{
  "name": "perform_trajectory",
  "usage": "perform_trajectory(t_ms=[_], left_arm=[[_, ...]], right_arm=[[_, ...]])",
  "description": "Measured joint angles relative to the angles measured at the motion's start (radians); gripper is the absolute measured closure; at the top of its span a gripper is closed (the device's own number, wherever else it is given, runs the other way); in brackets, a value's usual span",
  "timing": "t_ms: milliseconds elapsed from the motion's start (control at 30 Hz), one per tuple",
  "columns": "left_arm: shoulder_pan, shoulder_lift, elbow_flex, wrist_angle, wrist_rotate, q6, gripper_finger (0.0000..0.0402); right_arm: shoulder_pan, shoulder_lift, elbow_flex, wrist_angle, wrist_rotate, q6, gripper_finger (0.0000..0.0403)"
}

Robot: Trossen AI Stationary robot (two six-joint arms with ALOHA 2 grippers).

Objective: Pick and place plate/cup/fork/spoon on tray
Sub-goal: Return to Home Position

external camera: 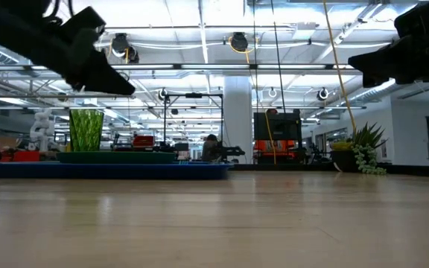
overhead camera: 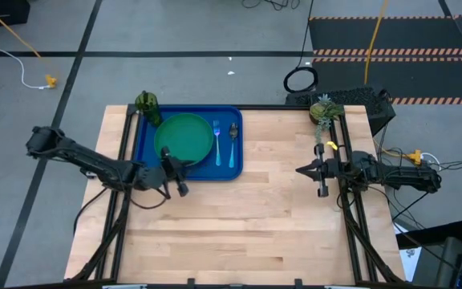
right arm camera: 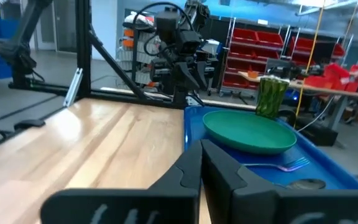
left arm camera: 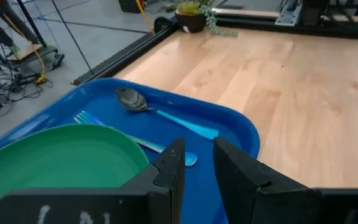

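1. On the tray (overhead camera: 144,136) sit plate (overhead camera: 184,135), fork (overhead camera: 217,143) and spoon (overhead camera: 233,144), with cup (overhead camera: 147,103) at its far corner.
2. Left gripper (left arm camera: 199,146) hovers by the plate, fingers (left arm camera: 169,174) slightly apart, empty.
3. Right gripper (right arm camera: 201,149) off right, closed, empty.

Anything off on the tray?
Nothing stands out. The plate lies flat on the tray, the cup upright at its far left corner, the fork and spoon side by side right of the plate. No spill or damage visible. Left gripper hovers by the tray's near edge; right gripper waits off to the right.
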Motion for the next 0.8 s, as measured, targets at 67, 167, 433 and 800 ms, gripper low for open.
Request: perform_trajectory(t_ms=[67, 167, 433, 800], left_arm=[[0.003, -0.045, -0.034, 0.016, 0.014, 0.014, 0.0314], [0.019, -0.11, -0.079, 0.017, 0.103, 0.073, 0.0314], [0.121, -0.279, -0.161, 0.035, 0.332, 0.203, 0.0317], [0.177, -0.421, -0.199, 0.02, 0.525, 0.284, 0.0389]], right_arm=[[0.0, 0.0, 0.0, 0.0, 0.0, 0.018, 0.0403], [0.0, 0.0, 0.0, 0.001, 0.0, 0.027, 0.0403], [0.0, 0.0, 0.0, 0.003, 0.0, 0.027, 0.0403], [0.0, 0.0, 0.0, 0.004, 0.0, 0.027, 0.0403]])
